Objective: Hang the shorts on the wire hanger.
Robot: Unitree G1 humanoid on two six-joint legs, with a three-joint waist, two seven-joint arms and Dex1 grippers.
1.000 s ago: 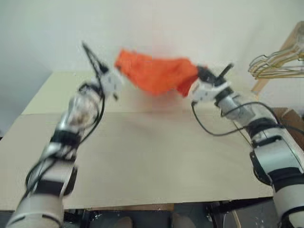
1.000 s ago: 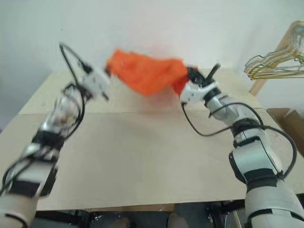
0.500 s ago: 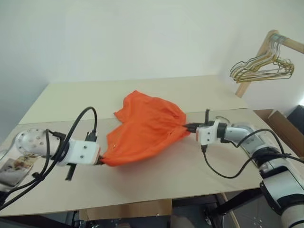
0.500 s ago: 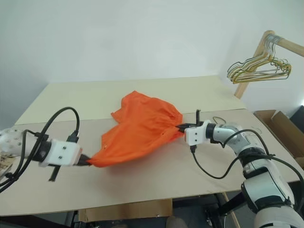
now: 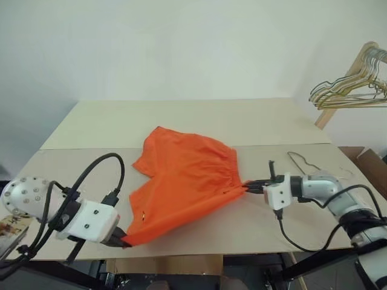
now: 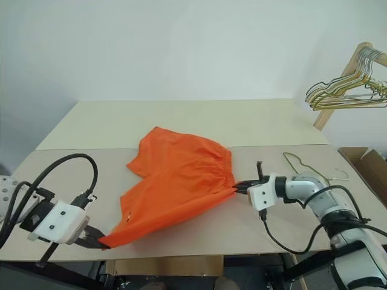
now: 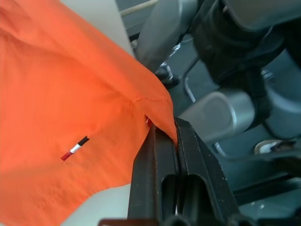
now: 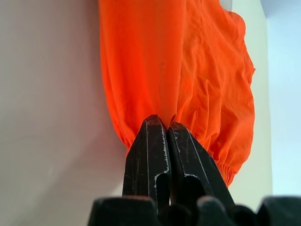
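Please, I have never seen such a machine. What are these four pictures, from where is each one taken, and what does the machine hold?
It is a humanoid robot with two arms. Two pictures come from cameras in its head, looking down over a table; two come from cameras on its wrists, looking along the black jaws. The left gripper and the right gripper are both shut on the orange shorts, which lie spread on the table between them. A single wire hanger lies on the table beside the right arm. A bunch of hangers hangs on a wooden beam at the far right.
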